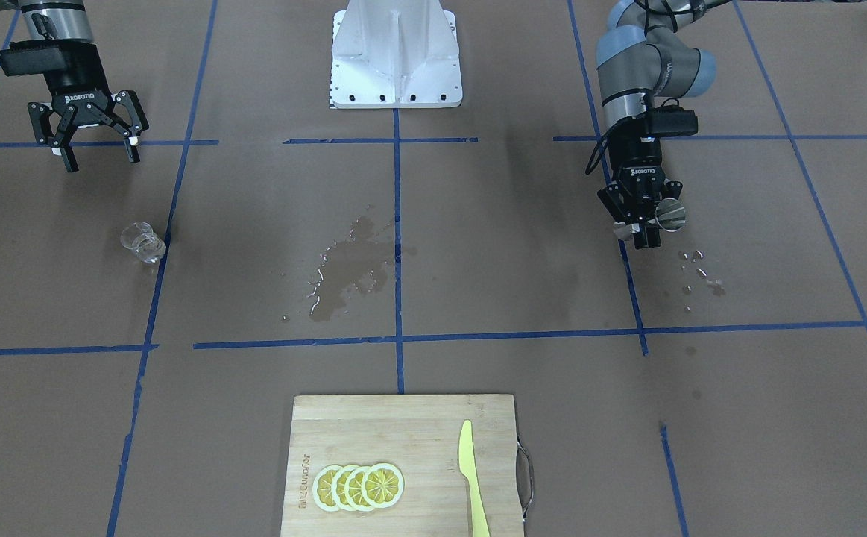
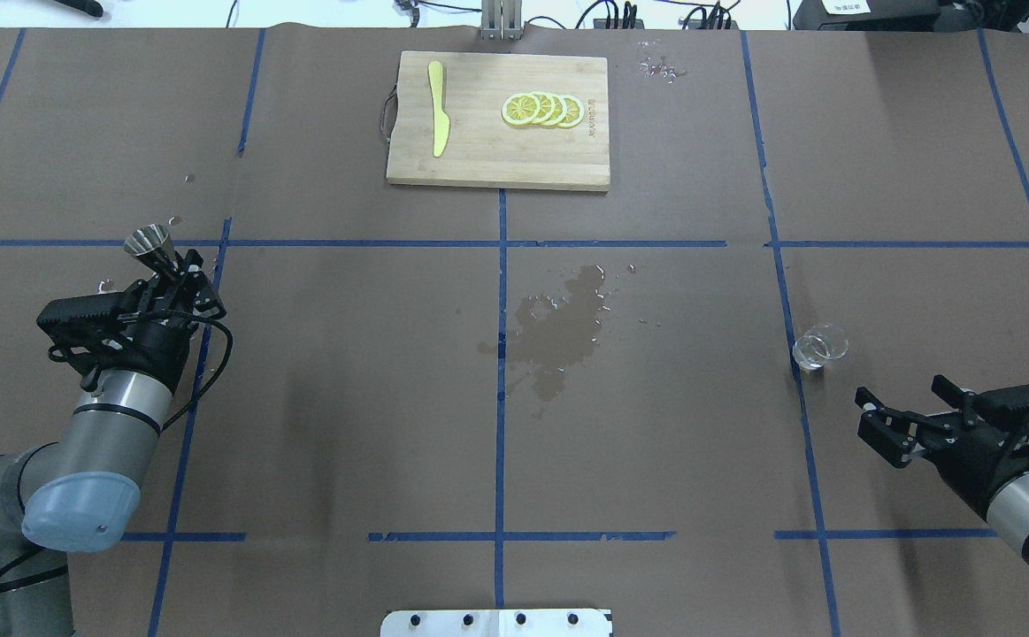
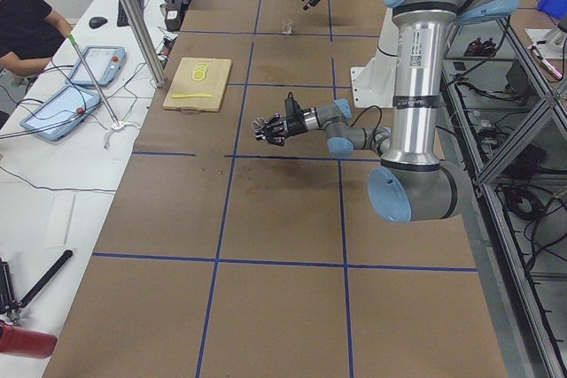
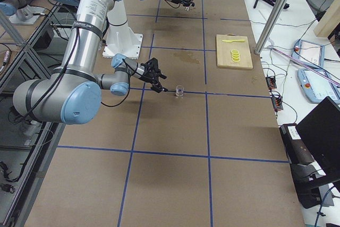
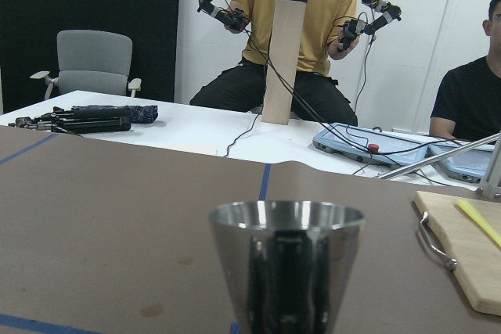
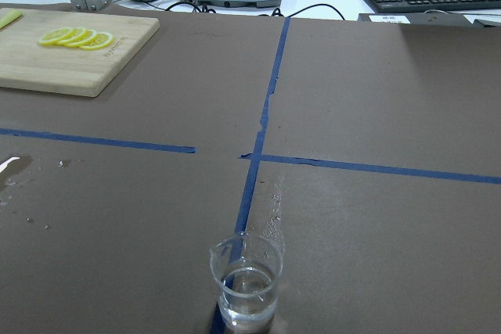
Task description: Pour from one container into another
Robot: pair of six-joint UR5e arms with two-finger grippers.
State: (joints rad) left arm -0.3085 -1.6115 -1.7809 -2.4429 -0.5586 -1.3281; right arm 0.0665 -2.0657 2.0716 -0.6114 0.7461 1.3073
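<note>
The clear glass cup [image 2: 819, 347] stands upright on the brown table beside a blue tape line, with a little clear liquid in its bottom [image 6: 245, 279]. My right gripper [image 2: 875, 426] hangs open a short way behind the cup, with nothing between its fingers [image 1: 101, 159]. My left gripper [image 2: 173, 265] is shut on the steel jigger [image 2: 149, 241] and holds it above the table at the far left. In the left wrist view the jigger's [image 5: 286, 263] wide cone fills the lower middle, rim up. The jigger [image 1: 672, 215] sticks out beside the left gripper [image 1: 645, 233].
A wet spill [image 2: 558, 332] darkens the table's middle, and droplets [image 1: 701, 272] lie under the jigger. A bamboo cutting board [image 2: 479, 159] at the far edge carries lemon slices [image 2: 542, 109] and a yellow knife [image 2: 438, 119]. The white robot base [image 1: 396, 56] stands between the arms. People sit beyond the far edge.
</note>
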